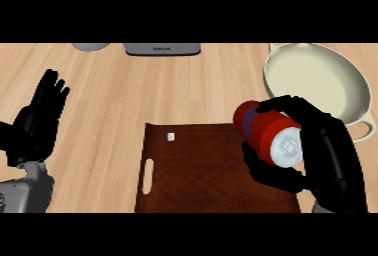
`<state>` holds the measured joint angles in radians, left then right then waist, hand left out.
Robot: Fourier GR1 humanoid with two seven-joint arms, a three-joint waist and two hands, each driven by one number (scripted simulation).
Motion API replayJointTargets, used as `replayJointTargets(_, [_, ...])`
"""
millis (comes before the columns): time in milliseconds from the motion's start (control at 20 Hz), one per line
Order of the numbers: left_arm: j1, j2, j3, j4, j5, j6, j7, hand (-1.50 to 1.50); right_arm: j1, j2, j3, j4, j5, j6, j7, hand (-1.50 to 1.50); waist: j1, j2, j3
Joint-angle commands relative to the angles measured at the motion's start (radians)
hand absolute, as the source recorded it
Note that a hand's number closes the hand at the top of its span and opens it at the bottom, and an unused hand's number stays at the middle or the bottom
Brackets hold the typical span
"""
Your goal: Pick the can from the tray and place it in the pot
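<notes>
Right hand point(325, 150) is wrapped around the can point(267, 133): fingers curl over its upper side, thumb underneath. Can is red with a blue label patch, tipped on its side, silvery end facing lower right toward the palm. It is held over the right edge of the tray point(214, 175), at the tray's upper right corner, with the red end toward the upper left. Cannot tell if it is clear of the tray or touching it.

Tray is dark brown wood, rectangular, near the counter's point(184, 85) front edge, centre-right. Slot handle along its left edge. Small white mark near its upper left corner. Its right edge is partly hidden by the right hand and forearm.

Pot point(317, 75) is cream, round and wide, at the counter's back right, with a side handle showing at lower right behind the right forearm. Can sits just below-left of the pot's rim, not inside it.

Left hand point(40, 120) is at the counter's left edge, fingers straight and up, holding nothing, resting.

At the back edge: a grey box-shaped appliance point(162, 48) in the centre, a grey rounded thing point(91, 46) left of it, both cut off.
</notes>
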<state>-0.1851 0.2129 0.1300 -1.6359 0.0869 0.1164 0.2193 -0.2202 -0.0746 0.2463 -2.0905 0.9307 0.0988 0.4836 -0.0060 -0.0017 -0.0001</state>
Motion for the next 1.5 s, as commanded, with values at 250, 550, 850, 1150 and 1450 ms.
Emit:
replayJointTargets(250, [-0.016,-0.03,-0.004,0.054,-0.016,0.002,-0.044,0.0,-0.105,-0.111,-0.39,0.12,-0.293,0.039,-0.118,1.5,0.003,0.003,0.0])
replayJointTargets(550, [0.046,-0.033,-0.02,-0.045,-0.029,-0.005,-0.017,0.0,-0.188,-0.153,-0.485,0.342,-0.346,0.001,-0.188,1.5,0.011,0.002,0.0])
replayJointTargets(850, [-0.028,0.012,0.037,0.048,0.007,-0.041,-0.038,0.0,-0.316,-0.211,-0.513,0.693,-0.245,-0.172,-0.389,1.5,0.023,0.008,0.0])
replayJointTargets(1150, [-0.025,-0.013,-0.015,-0.037,-0.023,-0.01,0.029,0.0,-0.342,-0.338,-0.503,0.936,-0.003,-0.334,-0.446,1.5,0.037,0.011,0.001])
replayJointTargets(1450, [-0.06,-0.002,-0.006,-0.012,-0.014,-0.023,0.051,0.0,-0.549,-0.366,-0.542,1.373,0.003,-0.467,-0.585,1.5,0.047,0.015,0.002])
